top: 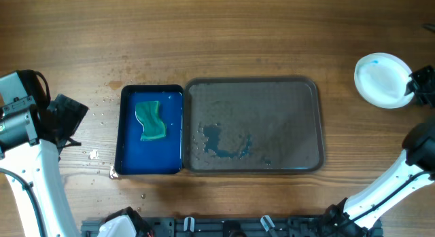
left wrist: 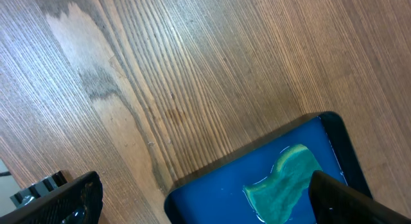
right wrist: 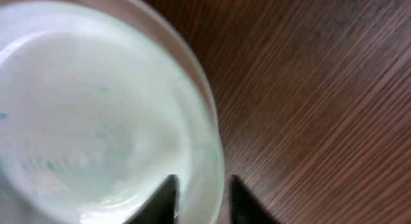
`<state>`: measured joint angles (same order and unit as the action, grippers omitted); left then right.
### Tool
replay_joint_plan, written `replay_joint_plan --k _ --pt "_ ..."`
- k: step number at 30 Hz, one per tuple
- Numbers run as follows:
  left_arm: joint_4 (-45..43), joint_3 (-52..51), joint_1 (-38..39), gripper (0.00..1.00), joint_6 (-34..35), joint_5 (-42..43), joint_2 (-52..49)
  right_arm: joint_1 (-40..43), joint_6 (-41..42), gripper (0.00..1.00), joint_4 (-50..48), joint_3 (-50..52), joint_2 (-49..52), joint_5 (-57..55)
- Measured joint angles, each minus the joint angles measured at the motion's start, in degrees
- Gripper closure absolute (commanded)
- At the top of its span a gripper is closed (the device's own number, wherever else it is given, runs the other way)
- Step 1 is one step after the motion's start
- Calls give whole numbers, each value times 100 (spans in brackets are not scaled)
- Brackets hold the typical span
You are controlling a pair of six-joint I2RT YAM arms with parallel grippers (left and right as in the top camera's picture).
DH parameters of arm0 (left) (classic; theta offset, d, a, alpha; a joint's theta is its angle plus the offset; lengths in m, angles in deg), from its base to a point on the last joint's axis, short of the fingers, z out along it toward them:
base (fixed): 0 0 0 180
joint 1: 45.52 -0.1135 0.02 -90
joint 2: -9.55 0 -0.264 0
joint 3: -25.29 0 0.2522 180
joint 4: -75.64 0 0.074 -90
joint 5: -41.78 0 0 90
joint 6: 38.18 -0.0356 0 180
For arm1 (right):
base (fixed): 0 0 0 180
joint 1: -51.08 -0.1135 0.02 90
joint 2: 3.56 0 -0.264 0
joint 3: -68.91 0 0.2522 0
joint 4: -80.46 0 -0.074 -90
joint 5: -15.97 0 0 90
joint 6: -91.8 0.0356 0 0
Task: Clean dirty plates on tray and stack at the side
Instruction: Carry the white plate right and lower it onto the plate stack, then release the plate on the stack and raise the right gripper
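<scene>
A white plate point(top: 380, 79) sits on the wood at the far right, off the tray. My right gripper point(top: 413, 87) is at its right rim. In the right wrist view the two fingers point(right wrist: 200, 198) straddle the plate's rim point(right wrist: 96, 108) but do not pinch it; the view is blurred. The grey tray point(top: 251, 81) holds no plate, only a blue-green wet smear point(top: 224, 143). My left gripper point(top: 68, 118) is open and empty, left of the blue tub point(top: 129, 128). A green sponge point(top: 151, 120) lies in the tub. In the left wrist view the open fingers point(left wrist: 205, 198) frame the tub corner and the sponge point(left wrist: 286, 185).
The blue tub touches the tray's left edge. Small droplets and crumbs point(top: 94, 154) dot the wood left of the tub. A black rail with fixtures point(top: 231, 227) runs along the front edge.
</scene>
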<state>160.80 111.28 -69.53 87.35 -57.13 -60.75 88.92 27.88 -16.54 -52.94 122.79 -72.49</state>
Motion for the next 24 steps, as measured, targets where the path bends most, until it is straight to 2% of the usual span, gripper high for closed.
replay_joint_plan --k 2,3,7,12,15,16,24 --pt "0 0 0 0 0 -2 0 42 -68 2 -125 2 9 17" --pt "-2 0 0 0 -2 -2 0 55 -149 1 -166 0 9 20" --pt "-24 0 0 0 -2 0 0 61 -345 1 -214 0 9 232" --pt "-33 0 0 0 -42 302 0 35 -660 1 -28 -278 9 1150" --pt "-166 0 94 5 -282 442 0 -142 -1016 14 -9 -625 -68 1434" --pt "-260 0 280 6 -492 496 0 -293 -1204 19 -33 -669 -203 1506" --pt "-1394 0 1886 0 -1993 732 0 -1386 -2476 18 -516 -767 -1410 1823"
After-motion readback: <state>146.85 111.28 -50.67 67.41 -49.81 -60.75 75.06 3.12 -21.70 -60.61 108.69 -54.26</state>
